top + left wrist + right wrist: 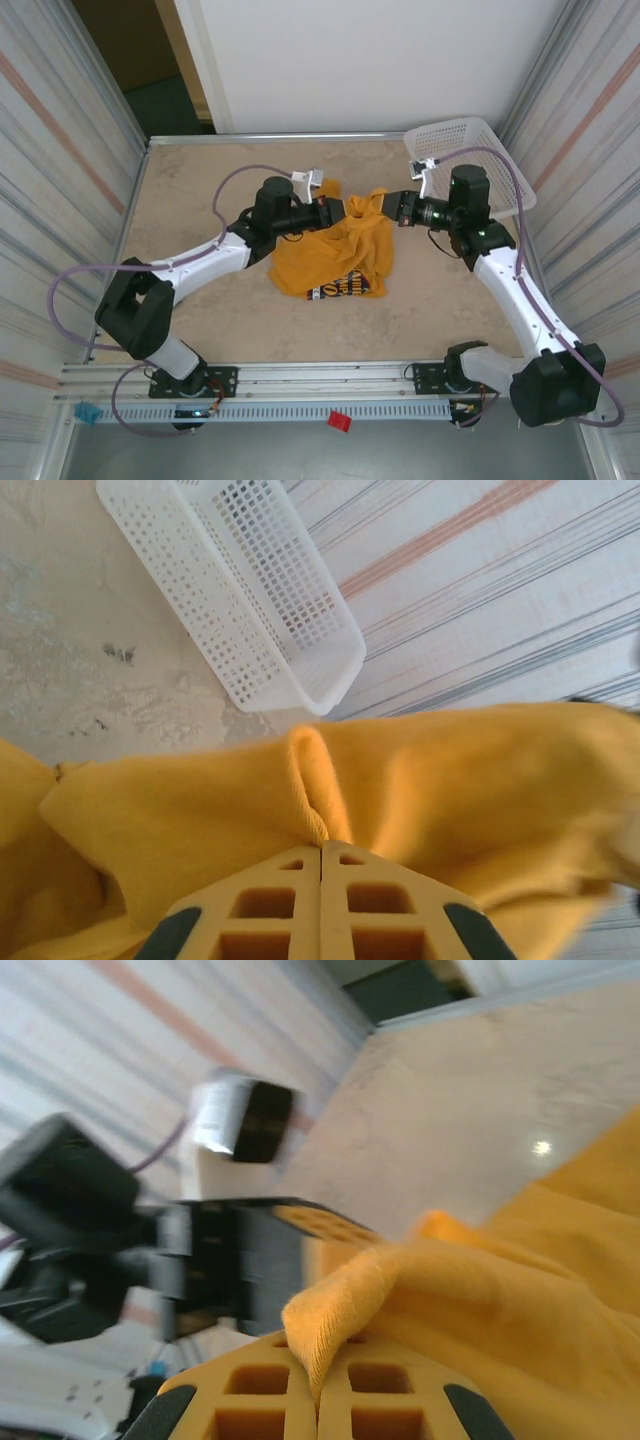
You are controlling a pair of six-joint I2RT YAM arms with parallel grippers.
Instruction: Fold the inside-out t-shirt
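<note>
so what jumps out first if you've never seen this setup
The mustard-yellow t-shirt bunched at mid-table, dark lettering showing at its near edge. The left gripper and right gripper face each other, both shut on its raised far edge. A white mesh basket sits at the far right corner.

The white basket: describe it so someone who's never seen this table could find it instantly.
Start at the beige table and go to its far right corner. There sits the basket, white plastic riddled with small holes, unlike the yellow shirt mid-table.
</note>
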